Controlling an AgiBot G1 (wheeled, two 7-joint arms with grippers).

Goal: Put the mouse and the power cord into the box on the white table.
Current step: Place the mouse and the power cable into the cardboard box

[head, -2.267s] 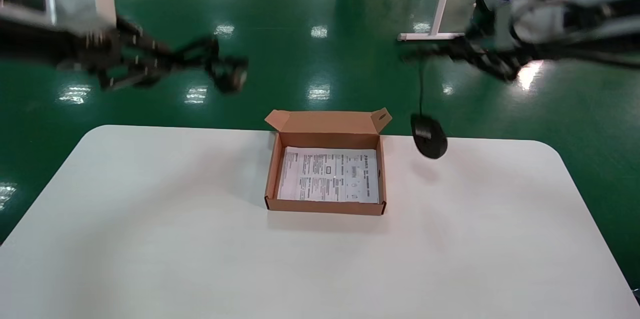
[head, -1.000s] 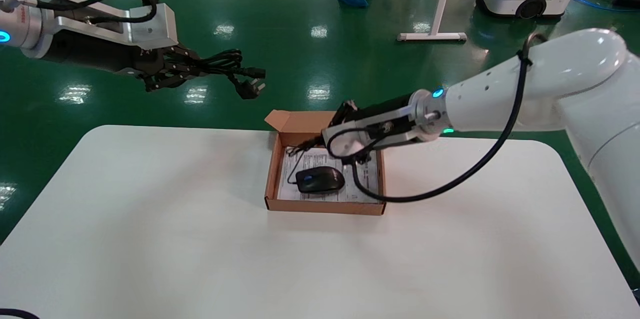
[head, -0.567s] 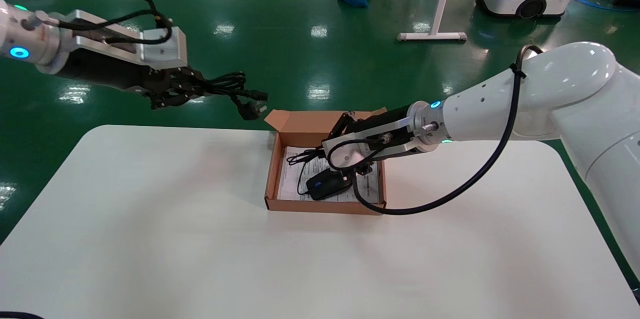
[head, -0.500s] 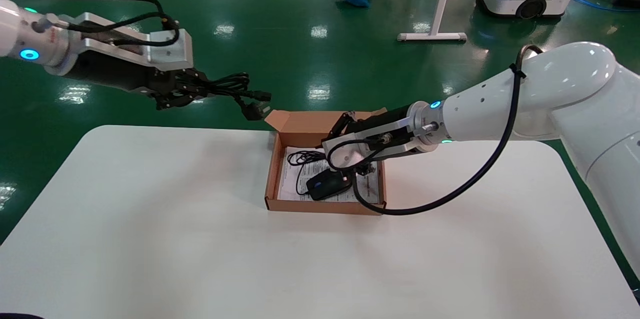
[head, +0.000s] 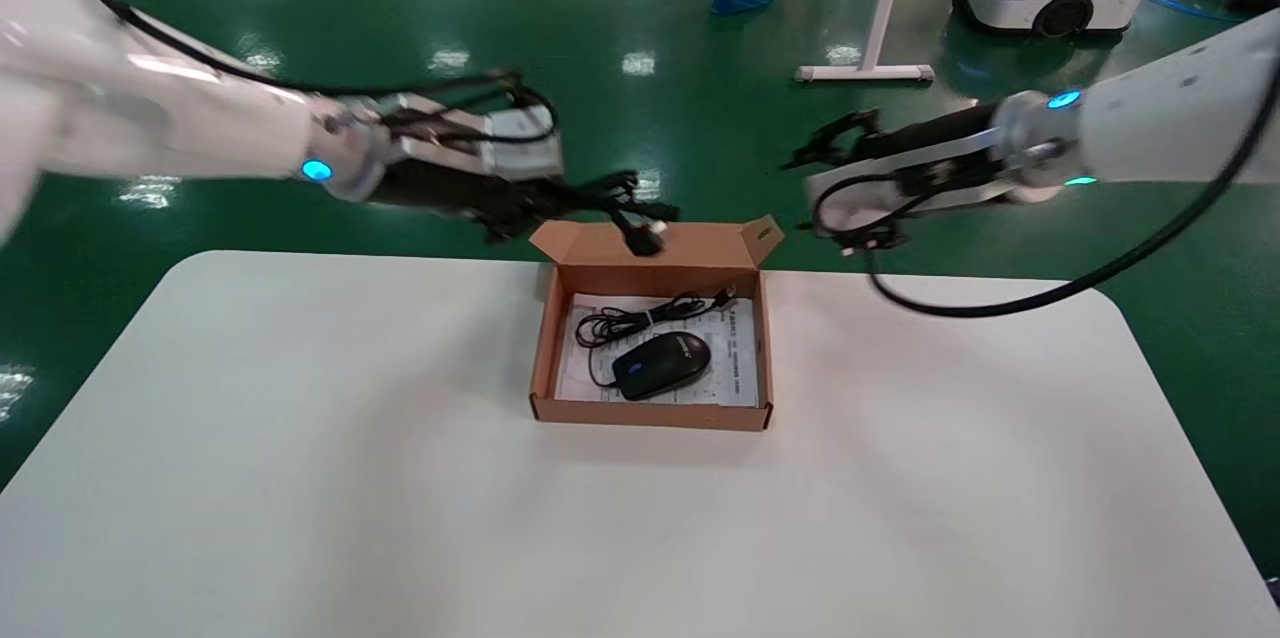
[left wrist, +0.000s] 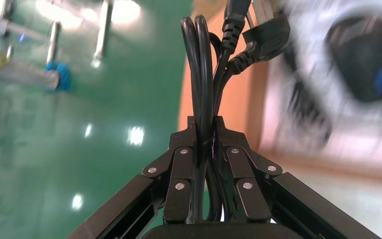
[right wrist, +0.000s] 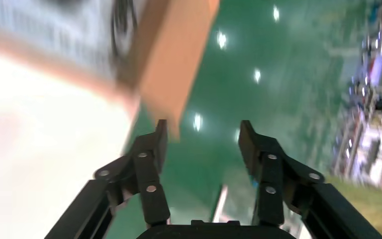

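The mouse point(head: 661, 365) was already laid in the box point(head: 545, 358), left of the emptied, spread right gripper point(head: 812, 158), while the power cord point(head: 610, 208) was clamped in the left gripper point(left wrist: 205, 149) beside the flap.

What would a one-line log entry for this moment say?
mouse: in box | left gripper: holding power cord above flap | right gripper: open, empty

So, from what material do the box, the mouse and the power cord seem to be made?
The box looks like brown corrugated cardboard: matte, with folded flaps and a printed paper sheet inside. The mouse, lying in the box, seems to be black plastic with a slight sheen. The power cord, clamped in the left gripper, looks like smooth rubber or vinyl sheathing, probably with a moulded plastic plug.
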